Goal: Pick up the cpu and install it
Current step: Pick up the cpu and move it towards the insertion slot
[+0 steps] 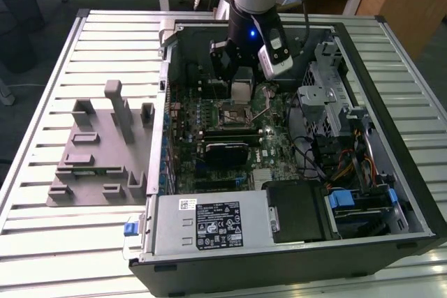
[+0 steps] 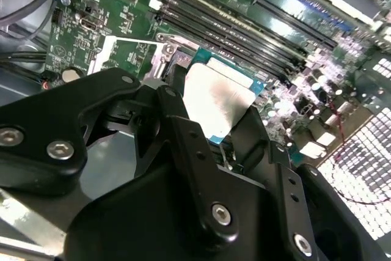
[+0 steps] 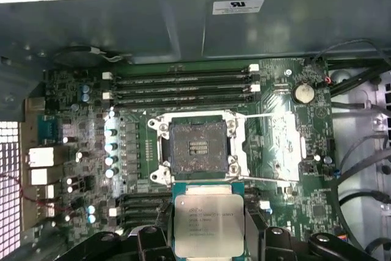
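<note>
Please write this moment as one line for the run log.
gripper: shut on cpu | cpu: held over motherboard, not seated | socket: open, empty

The socket [image 3: 195,148] is shown uncovered, its metal plate [image 3: 278,148] swung open at a slant beside it — the room above the contacts is left free. Low memory slots [image 3: 183,87] border one side and a row of capacitors [image 3: 110,151] another. The cpu [image 3: 209,224], clamped in the gripper [image 1: 241,95], is seen at the socket's edge with nothing between. Taller obstacles are seen in the exterior view: the case wall [image 1: 195,47] behind the gripper, and the drive cage [image 1: 325,99] to the exterior view's right — both stand apart from it.
</note>
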`<action>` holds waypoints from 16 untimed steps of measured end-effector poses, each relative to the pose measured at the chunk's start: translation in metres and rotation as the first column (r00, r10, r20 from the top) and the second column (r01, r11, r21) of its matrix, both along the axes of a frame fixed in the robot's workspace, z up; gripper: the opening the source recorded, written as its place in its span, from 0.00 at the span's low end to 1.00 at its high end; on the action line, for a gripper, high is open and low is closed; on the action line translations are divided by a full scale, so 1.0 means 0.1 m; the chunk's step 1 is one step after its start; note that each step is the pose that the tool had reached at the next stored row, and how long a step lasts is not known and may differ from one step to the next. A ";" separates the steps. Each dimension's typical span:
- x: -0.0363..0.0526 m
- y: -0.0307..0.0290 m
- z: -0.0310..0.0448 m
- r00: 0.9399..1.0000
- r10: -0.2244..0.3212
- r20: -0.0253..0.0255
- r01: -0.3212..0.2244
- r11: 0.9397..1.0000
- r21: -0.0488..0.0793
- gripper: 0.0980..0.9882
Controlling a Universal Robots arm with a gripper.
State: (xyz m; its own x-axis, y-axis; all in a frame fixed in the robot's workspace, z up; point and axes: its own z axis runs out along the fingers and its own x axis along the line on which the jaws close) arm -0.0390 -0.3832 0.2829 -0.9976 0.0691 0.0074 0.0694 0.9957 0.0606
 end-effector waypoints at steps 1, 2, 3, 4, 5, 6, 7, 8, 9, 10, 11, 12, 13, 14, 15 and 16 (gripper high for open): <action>0.000 0.016 -0.012 1.000 0.000 0.000 0.000 1.000 0.000 0.50; 0.000 0.031 -0.023 1.000 0.000 0.000 0.000 1.000 0.000 0.50; 0.000 0.039 -0.034 1.000 0.000 0.003 0.000 1.000 0.000 0.50; 0.000 0.045 -0.046 1.000 0.000 0.007 0.000 1.000 0.000 0.50; 0.000 0.051 -0.057 1.000 0.001 0.011 -0.001 1.000 0.000 0.50; -0.001 0.055 -0.070 1.000 0.001 0.015 -0.001 1.000 0.000 0.50; -0.001 0.057 -0.084 1.000 0.001 0.017 -0.001 1.000 0.000 0.50; -0.001 0.058 -0.101 1.000 0.001 0.019 -0.001 1.000 0.000 0.50; -0.001 0.060 -0.119 1.000 0.001 0.021 -0.001 1.000 0.000 0.50; -0.002 0.063 -0.136 1.000 0.001 0.022 -0.001 1.000 0.000 0.50; -0.003 0.069 -0.154 1.000 0.001 0.024 -0.001 1.000 0.000 0.50; -0.003 0.077 -0.171 1.000 0.001 0.026 -0.001 1.000 0.000 0.50; -0.004 0.087 -0.190 1.000 0.001 0.027 -0.001 1.000 -0.001 0.50; -0.004 0.098 -0.208 1.000 0.001 0.028 -0.001 1.000 -0.001 0.50; -0.005 0.111 -0.227 1.000 0.001 0.030 -0.001 1.000 0.000 0.50; -0.006 0.126 -0.245 1.000 0.001 0.031 -0.001 1.000 0.000 0.50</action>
